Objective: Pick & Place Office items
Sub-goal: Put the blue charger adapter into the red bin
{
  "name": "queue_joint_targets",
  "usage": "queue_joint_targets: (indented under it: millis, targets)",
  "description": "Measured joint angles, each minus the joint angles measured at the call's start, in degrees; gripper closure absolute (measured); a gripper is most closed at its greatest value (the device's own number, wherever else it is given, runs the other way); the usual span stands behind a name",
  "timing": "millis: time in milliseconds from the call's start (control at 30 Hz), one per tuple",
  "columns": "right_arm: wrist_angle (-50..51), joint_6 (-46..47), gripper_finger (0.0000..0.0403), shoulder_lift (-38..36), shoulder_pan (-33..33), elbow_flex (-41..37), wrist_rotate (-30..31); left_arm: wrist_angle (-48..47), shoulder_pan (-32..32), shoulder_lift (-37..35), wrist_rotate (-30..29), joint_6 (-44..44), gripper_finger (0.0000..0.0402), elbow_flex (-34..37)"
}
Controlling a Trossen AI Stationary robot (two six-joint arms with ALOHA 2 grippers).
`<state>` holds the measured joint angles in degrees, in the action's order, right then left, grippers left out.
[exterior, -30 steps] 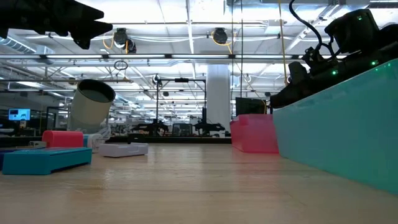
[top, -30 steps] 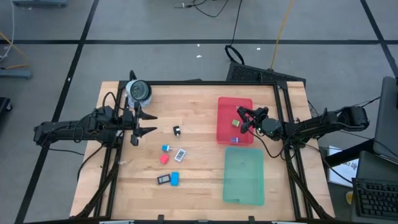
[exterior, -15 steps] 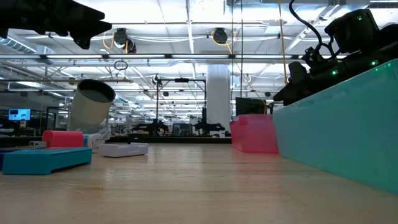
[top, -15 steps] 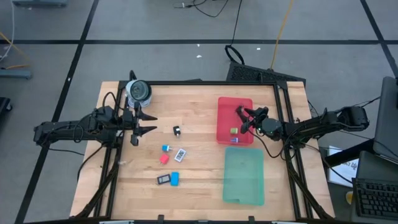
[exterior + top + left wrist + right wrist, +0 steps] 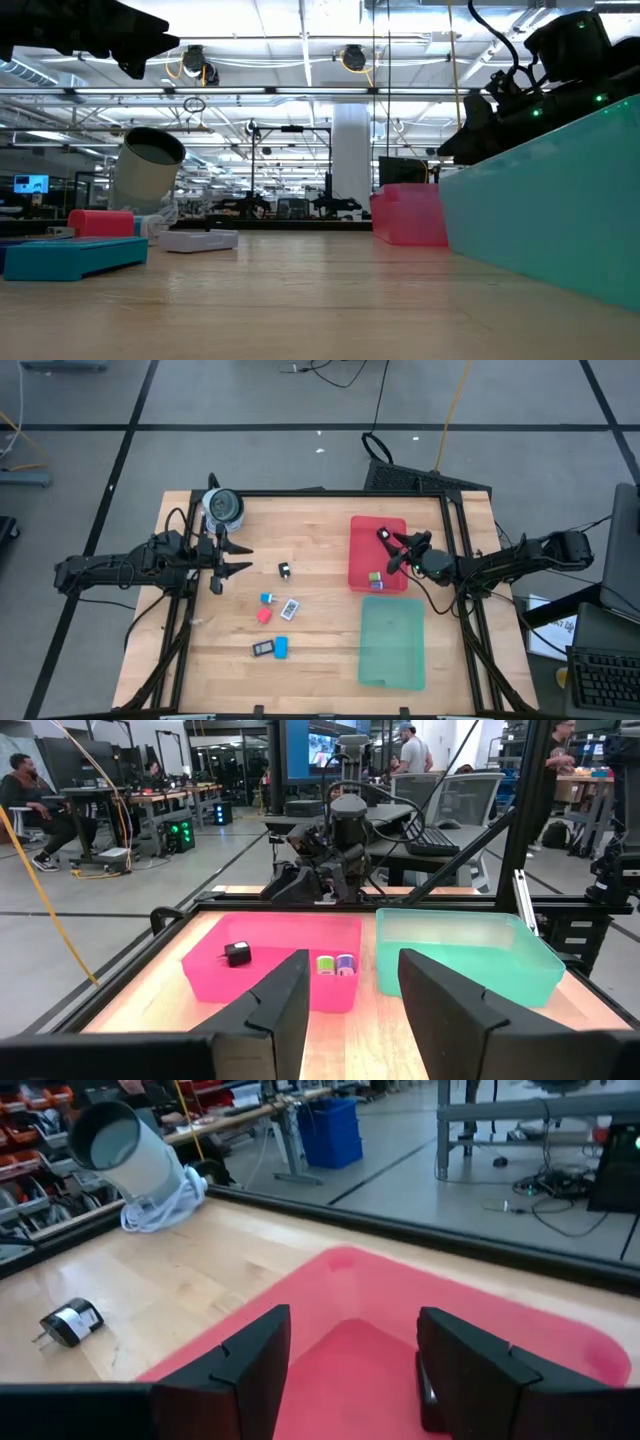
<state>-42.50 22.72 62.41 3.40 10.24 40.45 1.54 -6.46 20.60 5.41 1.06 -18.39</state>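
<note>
Roughly a third done, by my count. The red tray holds a small green piece and a small purple piece near its front edge, and, in the left wrist view, a small black piece nearer the tray's other end. The green tray looks bare.

Left on the table: a black-and-white clip, a small blue piece, a white labelled tag, a pink piece, a dark block and a blue bar touching it. Six to go, judging from above.

Right claw hangs over the red tray, fingers parted with tray floor and part of the black piece between them in its wrist view; it holds nothing. Left claw sits at the table's left edge, just beside the grey roll, fingers apart with a clear gap, empty.

Orientation of the leftovers: the dark block's long axis runs left to right across the table; the blue bar stands nearly crosswise to it, tilted a little. The white tag lies diagonal. The clip lies roughly front to back, tilted a little.
</note>
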Motion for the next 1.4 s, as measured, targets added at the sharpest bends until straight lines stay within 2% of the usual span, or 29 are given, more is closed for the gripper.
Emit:
queue_joint_targets:
  millis: [233,300,367,567,667,733,800,1033,1300,1400]
  targets:
    - [-3.28,-1.48,0.0197,0.0,0.0,0.0,-0.09,0.0,0.0,0.02,0.0,0.0,0.0223,0.0]
    - [-5.05,-0.89,0.0197,0.0,0.01,0.0,-2.43,0.0,0.0,0.0,-0.01,0.0,0.0218,0.0]
    - [-8.18,-1.74,0.0199,0.0,0.0,0.0,-9.21,0.0,0.0,0.01,-0.02,0.0,0.0212,0.0]
    - [-19.46,-3.61,0.0208,0.0,-0.52,0.0,-37.71,0.0,0.0,0.0,0.0,0.0,0.0196,0.0]
    - [-22.33,-2.2,0.0211,0.0,-2.03,0.0,-46.86,0.0,0.0,0.0,0.0,0.0,0.0191,0.0]
    - [-22.89,-1.76,0.0211,0.0,-3.51,0.0,-50.7,-0.02,0.0,0.0,-0.02,0.0,0.019,0.0]
    - [-22.44,-2.04,0.0211,0.0,-5.13,0.0,-52.72,0.0,0.0,0.0,-0.01,0.0,0.0192,0.0]
    - [-21.73,-7.05,0.0213,0.02,-10.21,0.0,-52.68,-0.02,0.0,0.02,-0.02,0.0,0.0211,0.0]
    - [-21.73,-10.2,0.0215,0.0,-11.08,0.0,-52.61,1.39,0.0,0.02,0.01,-0.1,0.0231,0.0]
    - [-21.17,-10.0,0.0217,0.0,-11.08,0.0,-52.59,4.37,0.11,0.26,1.26,-5.14,0.0238,0.0]
